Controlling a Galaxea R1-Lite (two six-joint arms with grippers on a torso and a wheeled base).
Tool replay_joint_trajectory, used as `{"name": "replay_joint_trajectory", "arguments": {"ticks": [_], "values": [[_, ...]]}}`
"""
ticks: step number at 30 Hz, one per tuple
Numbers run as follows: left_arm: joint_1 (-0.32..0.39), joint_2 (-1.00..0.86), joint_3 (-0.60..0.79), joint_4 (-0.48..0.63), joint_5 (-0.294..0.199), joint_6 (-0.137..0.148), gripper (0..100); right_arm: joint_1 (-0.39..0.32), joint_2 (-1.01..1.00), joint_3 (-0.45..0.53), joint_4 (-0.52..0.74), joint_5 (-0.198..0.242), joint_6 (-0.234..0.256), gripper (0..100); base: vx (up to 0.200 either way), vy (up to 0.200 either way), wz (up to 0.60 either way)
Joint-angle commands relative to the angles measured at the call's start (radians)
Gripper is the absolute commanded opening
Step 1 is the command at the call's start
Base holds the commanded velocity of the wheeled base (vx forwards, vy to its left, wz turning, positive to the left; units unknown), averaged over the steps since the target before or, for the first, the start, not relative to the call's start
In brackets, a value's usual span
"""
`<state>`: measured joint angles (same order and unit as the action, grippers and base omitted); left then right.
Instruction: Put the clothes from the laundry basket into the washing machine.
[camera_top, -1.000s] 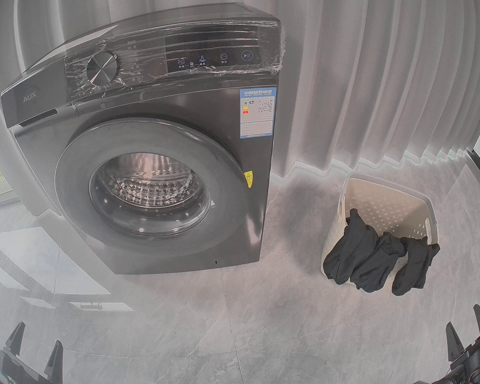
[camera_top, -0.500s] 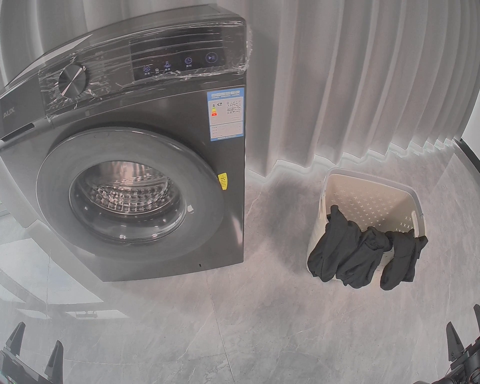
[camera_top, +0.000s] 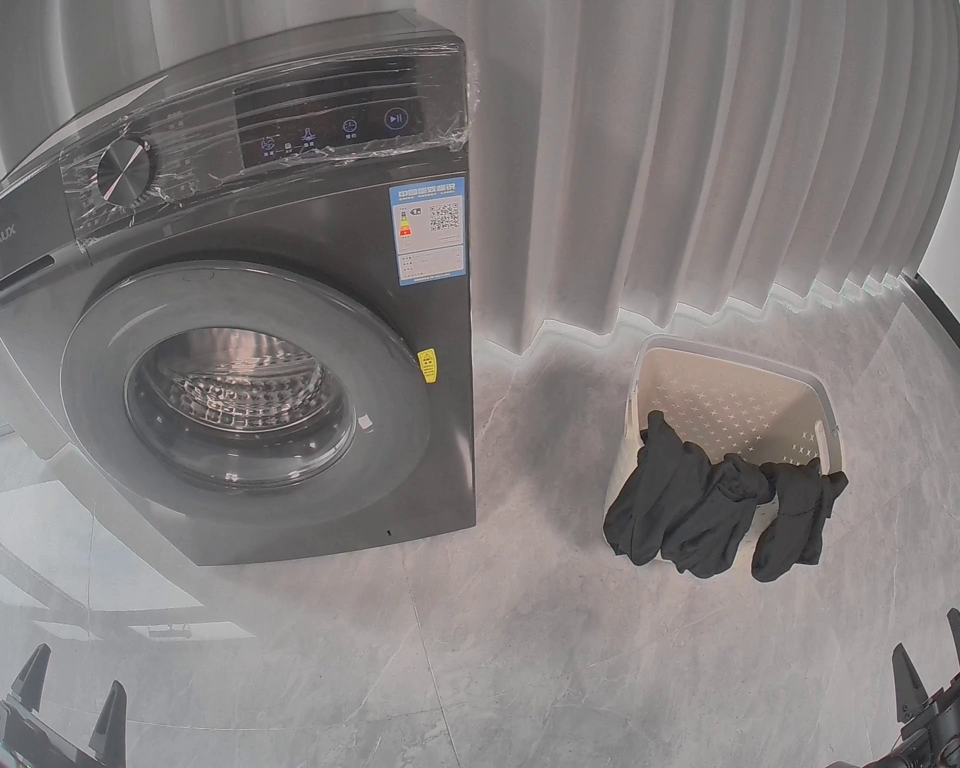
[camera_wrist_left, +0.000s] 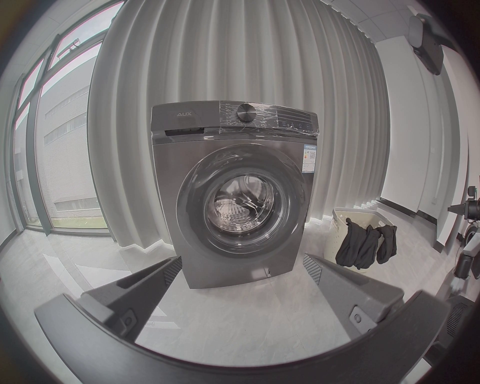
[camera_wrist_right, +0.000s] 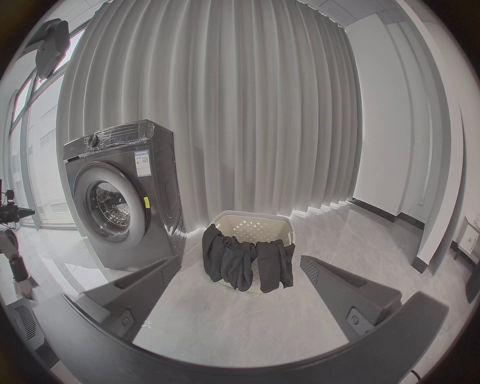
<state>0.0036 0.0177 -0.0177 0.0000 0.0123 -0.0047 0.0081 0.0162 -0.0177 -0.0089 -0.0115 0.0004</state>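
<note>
The black clothes (camera_top: 690, 495) hang over the near rim of the cream plastic laundry basket (camera_top: 735, 352) at lower right, likely an easy grab, near the dark grey front-loading washing machine (camera_top: 300, 250); the left pincer (camera_top: 72, 680) and right pincer (camera_top: 925, 655) sit in the bottom corners, fingers apart and empty

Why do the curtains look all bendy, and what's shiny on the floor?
Left wrist view: the wide lens bows the curtains outward and darkens the corners. Head view: bright patches gleam on the glossy floor by the washing machine; a shadow lies beside the laundry basket.
</note>
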Motion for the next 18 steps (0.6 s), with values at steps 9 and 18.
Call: {"name": "replay_joint_trajectory", "arguments": {"ticks": [9,18], "values": [[0.001,-0.013,0.018,0.002,0.001,0.000,100,0.000,-0.004,0.018,0.000,0.001,0.000,100,0.000,-0.044,0.00],[0.001,-0.015,0.018,0.000,0.000,-0.001,100,0.000,-0.004,0.018,0.000,-0.001,0.001,100,0.000,-0.089,0.00]]}}
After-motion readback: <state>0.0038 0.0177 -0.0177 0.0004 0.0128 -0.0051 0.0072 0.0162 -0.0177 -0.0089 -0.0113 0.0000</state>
